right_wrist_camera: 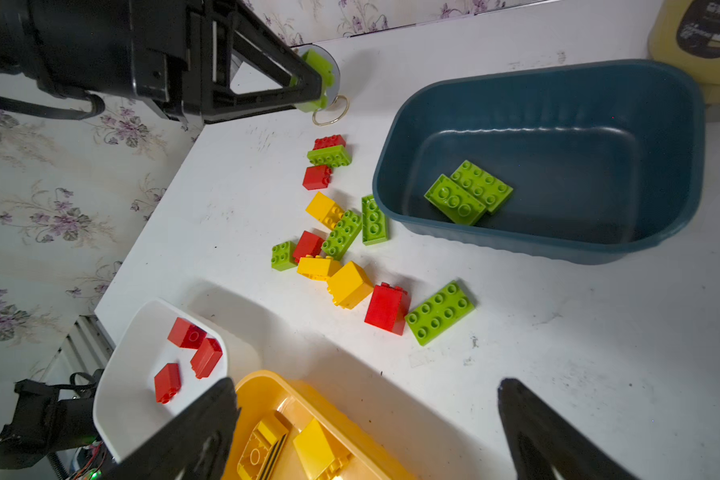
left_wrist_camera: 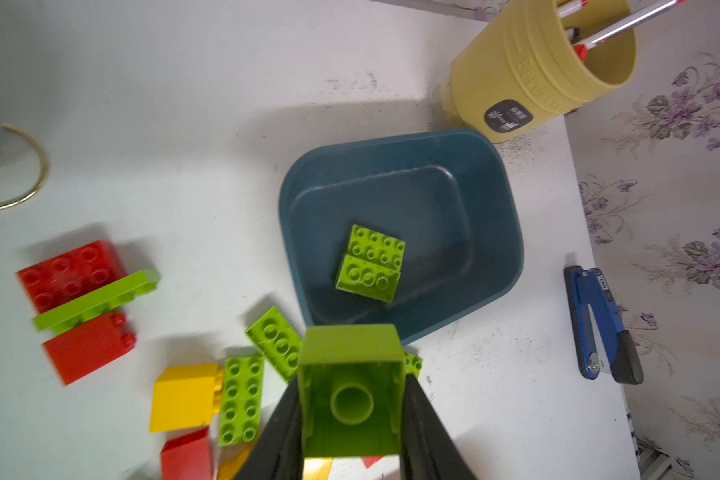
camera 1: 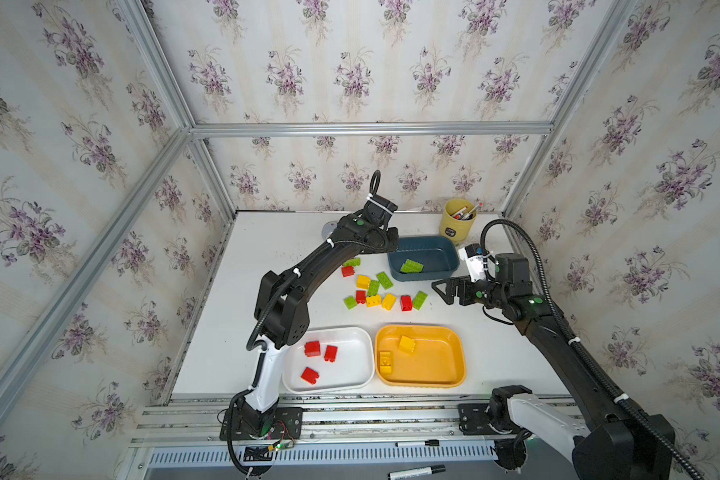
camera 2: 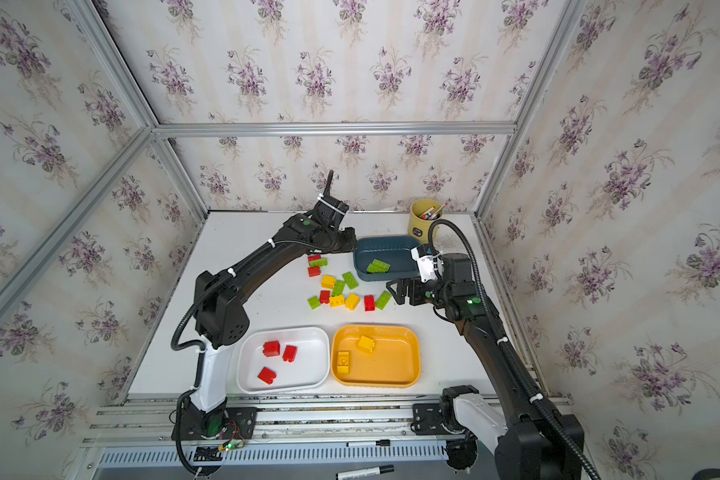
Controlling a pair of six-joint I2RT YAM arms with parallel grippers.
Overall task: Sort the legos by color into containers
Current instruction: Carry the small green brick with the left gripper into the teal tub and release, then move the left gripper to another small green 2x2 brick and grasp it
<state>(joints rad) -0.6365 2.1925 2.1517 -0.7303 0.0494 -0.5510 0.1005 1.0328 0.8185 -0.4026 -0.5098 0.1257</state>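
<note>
left pincer [left_wrist_camera: 352, 415] grips a green lego [left_wrist_camera: 350, 349] by the edge of the teal tray [left_wrist_camera: 510, 249]; right pincer [right_wrist_camera: 366, 407] gapes wide over bare table [right_wrist_camera: 558, 332] near the orange tray [camera 1: 463, 357], loose legos [camera 1: 388, 301] clustered between trays.

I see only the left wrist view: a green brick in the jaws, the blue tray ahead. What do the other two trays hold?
Observer: The white tray holds three red bricks.
Operator: And the other?
Observer: The orange tray holds two yellow bricks.
Operator: I am busy with my green brick. Is the right gripper free?
Observer: Yes, it is open and holds nothing, beside the loose bricks.
</note>
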